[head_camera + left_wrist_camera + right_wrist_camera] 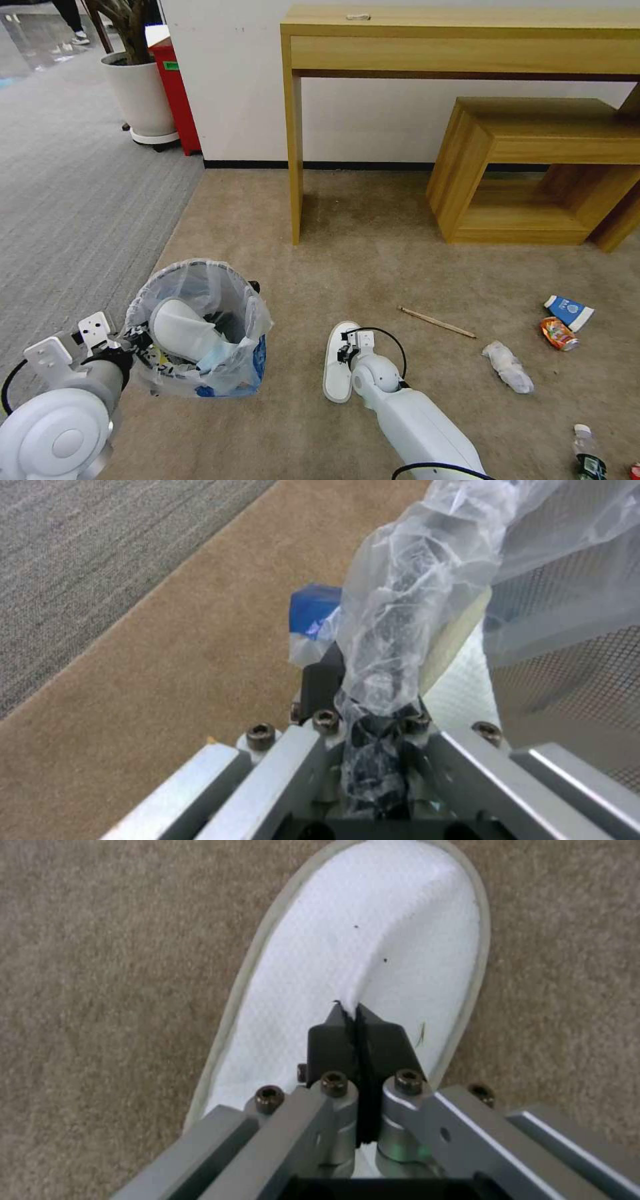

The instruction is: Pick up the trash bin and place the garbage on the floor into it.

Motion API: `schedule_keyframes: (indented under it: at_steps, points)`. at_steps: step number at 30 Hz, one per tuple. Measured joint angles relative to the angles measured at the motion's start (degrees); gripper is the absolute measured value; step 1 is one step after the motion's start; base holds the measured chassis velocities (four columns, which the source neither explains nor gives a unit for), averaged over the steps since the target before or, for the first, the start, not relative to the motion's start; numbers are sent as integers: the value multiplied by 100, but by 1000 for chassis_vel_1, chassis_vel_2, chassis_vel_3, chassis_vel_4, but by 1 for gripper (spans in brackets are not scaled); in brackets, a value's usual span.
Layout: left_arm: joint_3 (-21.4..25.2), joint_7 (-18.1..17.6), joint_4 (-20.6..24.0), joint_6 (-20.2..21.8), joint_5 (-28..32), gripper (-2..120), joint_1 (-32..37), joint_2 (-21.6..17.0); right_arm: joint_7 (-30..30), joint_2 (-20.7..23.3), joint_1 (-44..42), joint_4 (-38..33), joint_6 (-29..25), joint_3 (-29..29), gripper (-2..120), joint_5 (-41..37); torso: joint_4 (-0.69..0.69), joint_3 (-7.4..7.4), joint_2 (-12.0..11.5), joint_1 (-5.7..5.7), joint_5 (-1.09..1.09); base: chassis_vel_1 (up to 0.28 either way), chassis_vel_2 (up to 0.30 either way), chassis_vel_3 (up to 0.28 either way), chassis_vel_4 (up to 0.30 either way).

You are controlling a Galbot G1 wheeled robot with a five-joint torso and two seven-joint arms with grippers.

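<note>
The left gripper (137, 340) sits nearest, low at the robot's left, its jaws pinched on the rim of the trash bin (200, 327). In the left wrist view the gripper (373, 720) has the crinkled clear bag (407, 630) bunched between its jaws, with the dark mesh wall (573, 680) of the bin just beside it. The bin tilts toward the left arm over the beige carpet (373, 267), close to the seam with the grey ribbed carpet (67, 200); whether its base touches the floor is hard to tell. One white slipper (183, 330) already lies inside it, and blue shows at the bin's lower part.

To its right, the right gripper (347, 350) is down on the second white slipper (337, 370), which lies flat on the carpet. In the right wrist view the gripper (353, 1012) has its black fingers pressed together, tips touching the slipper (373, 940) along the edge of its upper; whether fabric is caught between them is unclear.

Farther right on the carpet lie a thin stick (437, 322), a tissue wad (508, 365), a crushed orange can (559, 333) touching a blue-white paper cup (569, 311), and a small bottle (588, 453) near the picture's lower edge.

Beyond stand a wooden table (460, 40) and a low wooden shelf (533, 167) against the white wall, with a potted plant (140, 93) and a red box (175, 87) far left.
</note>
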State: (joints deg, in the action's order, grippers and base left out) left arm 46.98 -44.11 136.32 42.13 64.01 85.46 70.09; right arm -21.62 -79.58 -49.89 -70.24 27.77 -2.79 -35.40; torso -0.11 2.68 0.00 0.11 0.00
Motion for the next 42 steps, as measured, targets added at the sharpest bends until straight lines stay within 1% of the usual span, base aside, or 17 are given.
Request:
schedule_keyframes:
  at_steps: [6, 12, 15, 19, 21, 25, 26, 27, 29, 30, 31, 33, 35, 37, 38, 41, 42]
  points:
    - [-6, -5, 48, 0, -9, 0, 41, 1, 73, 107, -101, -241, -109, 60, 0, 66, 0, 0, 0, 0, 0, 0, 0, 0, 0]
    - [-39, -7, 69, 0, -9, 0, 73, 2, 325, 396, -306, -930, -437, 204, 0, 232, 0, 0, 0, 0, 1, 0, 0, 0, 0]
    - [-131, -9, 82, 0, -9, 0, 96, -4, 709, 803, -506, -1733, -851, 451, 0, 421, 0, 0, 0, 0, 0, 0, 0, 0, 0]
    - [-179, -9, 82, 0, -8, 0, 103, -27, 891, 1022, -583, -2155, -1049, 603, 0, 489, 0, 0, 0, 0, 2, 0, 0, 0, 0]
    - [-239, 40, 74, 0, 21, 0, 129, -79, 1132, 1385, -652, -2733, -1345, 883, 0, 550, 0, 0, 0, 0, 0, 0, 0, 0, 0]
    - [-291, 94, 74, 0, 54, 0, 147, -128, 1394, 1652, -669, -3064, -1656, 1069, 0, 602, -1, 0, 0, 0, 1, 0, 0, 0, 0]
    - [-319, 119, 74, 0, 95, 0, 155, -166, 1632, 1764, -668, -3211, -1908, 1165, 0, 625, -1, 0, 0, 0, 0, 0, 0, 0, 0]
    - [-326, 123, 74, 0, 114, 0, 156, -177, 1688, 1785, -666, -3237, -1969, 1180, 0, 627, -1, 0, 0, 0, 0, 0, 0, 0, 0]
    - [-379, 126, 84, 0, 307, 0, 157, -270, 2357, 1901, -608, -3391, -2623, 1260, 0, 585, 0, 0, 0, 0, 1, 0, 0, 0, 0]
    - [-379, 126, 84, 0, 307, 0, 157, -270, 2357, 1901, -608, -3391, -2623, 1260, 0, 585, 0, 0, 0, 0, 1, 0, 0, 0, 0]
    - [-403, 116, 88, 0, 393, 0, 161, -306, 2588, 1908, -577, -3407, -2824, 1269, 0, 540, 0, 0, 0, 0, 0, 0, 0, 0, 0]
    - [-512, 99, 92, 0, 572, 0, 191, -397, 3259, 1879, -493, -3375, -3358, 1259, 0, 375, 0, 0, 0, 0, 0, 0, 0, 0, 0]
    - [-551, 104, 92, 0, 593, 0, 202, -420, 3426, 1862, -465, -3343, -3492, 1248, 0, 331, 0, 0, 0, 0, 0, 0, 0, 0, 0]
    - [-755, 172, 74, 0, 600, 0, 250, -529, 4246, 1778, -369, -3226, -3937, 1164, 0, 68, 0, 0, 0, 0, 1, 0, 0, 0, 0]
    - [-755, 172, 74, 0, 600, 0, 250, -529, 4246, 1778, -369, -3226, -3937, 1164, 0, 68, 0, 0, 0, 0, 1, 0, 0, 0, 0]
    - [-926, 236, 48, 0, 605, 0, 254, -609, 4925, 1673, -256, -3176, -4213, 1020, 0, -113, 0, 0, 0, 0, 0, 0, 0, 0, 0]
    - [-926, 236, 48, 0, 605, 0, 254, -609, 4925, 1673, -256, -3176, -4213, 1020, 0, -113, 0, 0, 0, 0, 0, 0, 0, 0, 0]
